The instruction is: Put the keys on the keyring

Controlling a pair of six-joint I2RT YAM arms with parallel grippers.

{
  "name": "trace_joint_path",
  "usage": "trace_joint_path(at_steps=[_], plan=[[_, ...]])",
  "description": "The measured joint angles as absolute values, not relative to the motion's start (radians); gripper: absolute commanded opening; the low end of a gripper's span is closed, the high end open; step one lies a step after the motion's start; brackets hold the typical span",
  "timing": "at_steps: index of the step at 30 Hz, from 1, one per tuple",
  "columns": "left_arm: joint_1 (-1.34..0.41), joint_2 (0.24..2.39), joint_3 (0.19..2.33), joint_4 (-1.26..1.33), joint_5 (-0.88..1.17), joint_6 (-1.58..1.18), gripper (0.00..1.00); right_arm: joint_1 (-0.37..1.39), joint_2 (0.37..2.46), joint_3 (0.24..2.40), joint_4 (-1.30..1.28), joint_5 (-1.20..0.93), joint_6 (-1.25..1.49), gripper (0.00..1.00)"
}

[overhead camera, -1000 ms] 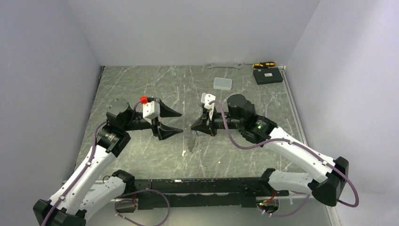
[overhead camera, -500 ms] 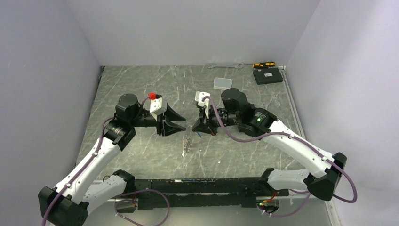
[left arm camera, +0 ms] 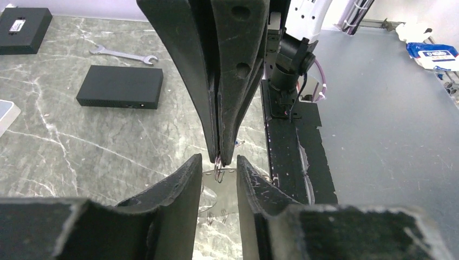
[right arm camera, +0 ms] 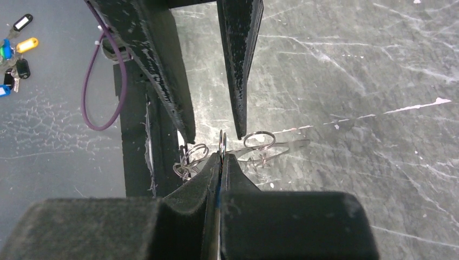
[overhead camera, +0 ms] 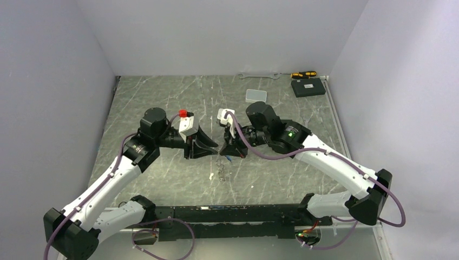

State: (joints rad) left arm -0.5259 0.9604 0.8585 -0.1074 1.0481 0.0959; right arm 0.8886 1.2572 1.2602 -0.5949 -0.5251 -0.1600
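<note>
Two grippers meet tip to tip above mid-table. Nearest the bases, the keyring (overhead camera: pixel 220 171) hangs from the right gripper as a tangle of silvery loops. Beyond it, the right gripper (right arm camera: pixel 221 154) is clamped on a thin wire loop (right arm camera: pixel 222 140), held edge-on — presented so the left gripper (left arm camera: pixel 217 161), jaws narrow either side (not touching), can take it. A blue sliver (right arm camera: pixel 218 201) between the closed jaws may be a key; its shape is hidden.

You see most of the keyring (right arm camera: pixel 222 138) past the right pincer (right arm camera: pixel 221 156); only an edge seems buried between its pads.
</note>
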Motion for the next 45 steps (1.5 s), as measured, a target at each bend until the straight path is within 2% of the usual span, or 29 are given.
trace_joint_path(at_steps=[15,21,29,30,32,34,36,41,45], plan=[[-0.549,0.993,0.869,-0.158,1.048,0.122,0.23,0.903,1.258,1.269,-0.597,-0.525,-0.173,0.00],[-0.560,1.005,0.881,-0.178,1.046,0.138,0.01,0.904,1.258,1.269,-0.604,-0.525,-0.175,0.00],[-0.564,0.997,0.881,-0.186,1.031,0.146,0.00,0.904,1.256,1.268,-0.604,-0.523,-0.176,0.00],[-0.566,0.991,0.881,-0.186,1.026,0.146,0.00,0.904,1.253,1.267,-0.599,-0.523,-0.175,0.07],[-0.566,0.976,0.881,-0.185,1.011,0.147,0.00,0.904,1.243,1.260,-0.582,-0.523,-0.173,0.29],[-0.567,0.953,0.881,-0.187,0.992,0.148,0.00,0.905,1.228,1.246,-0.553,-0.521,-0.168,0.41],[-0.567,0.926,0.879,-0.186,0.970,0.150,0.00,0.905,1.211,1.235,-0.533,-0.513,-0.165,0.46],[-0.555,0.890,0.879,-0.185,0.928,0.149,0.00,0.905,1.159,1.193,-0.461,-0.464,-0.160,0.50],[-0.529,0.872,0.865,-0.170,0.909,0.140,0.00,0.875,1.065,1.081,-0.334,-0.441,-0.136,0.51]])
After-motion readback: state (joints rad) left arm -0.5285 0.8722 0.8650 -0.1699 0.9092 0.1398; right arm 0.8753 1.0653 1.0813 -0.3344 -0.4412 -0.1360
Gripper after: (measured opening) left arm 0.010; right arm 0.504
